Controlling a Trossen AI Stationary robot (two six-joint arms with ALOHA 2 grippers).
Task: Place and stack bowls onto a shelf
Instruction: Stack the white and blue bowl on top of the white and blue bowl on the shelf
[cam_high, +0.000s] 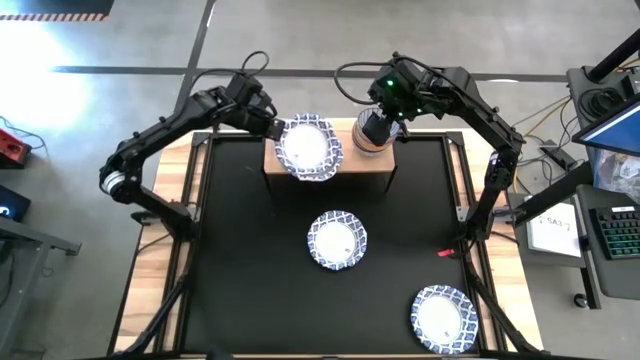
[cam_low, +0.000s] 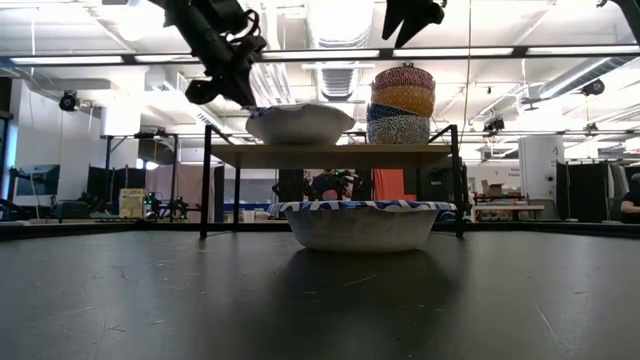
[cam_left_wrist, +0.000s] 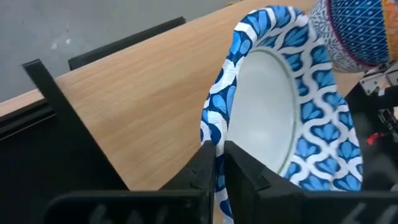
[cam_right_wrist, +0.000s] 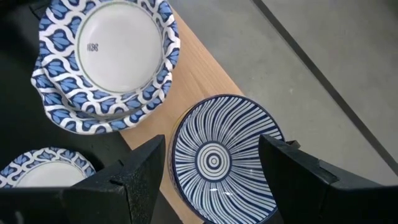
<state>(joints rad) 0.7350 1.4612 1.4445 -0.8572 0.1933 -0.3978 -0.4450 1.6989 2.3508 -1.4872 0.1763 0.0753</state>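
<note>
The shelf (cam_high: 372, 172) stands at the table's far middle. On its wooden top, two shallow white bowls with blue-patterned rims (cam_right_wrist: 106, 50) lie nested. My left gripper (cam_high: 273, 128) is shut on the upper one's rim (cam_low: 258, 112). Beside them stands a stack of small bowls (cam_low: 402, 103), the top one with blue stripes inside (cam_right_wrist: 214, 158). My right gripper (cam_right_wrist: 214, 180) hangs open just above that stack, its fingers on either side and touching nothing. Two more shallow bowls rest on the black table, one in the middle (cam_high: 337, 241) and one near right (cam_high: 442, 318). My left gripper pinches the upper shallow bowl's rim (cam_left_wrist: 219, 134) on its left side, one finger (cam_left_wrist: 245, 168) inside the bowl and one outside. The fingers come slanting down from the table's far left. The bowl sits about level in the bowl under it on the shelf.
The shelf's thin black legs (cam_low: 206, 180) stand on the black tabletop (cam_high: 250, 280). The middle shallow bowl (cam_low: 362, 225) lies just in front of the shelf. Monitors and a keyboard (cam_high: 615, 235) stand past the table's right edge.
</note>
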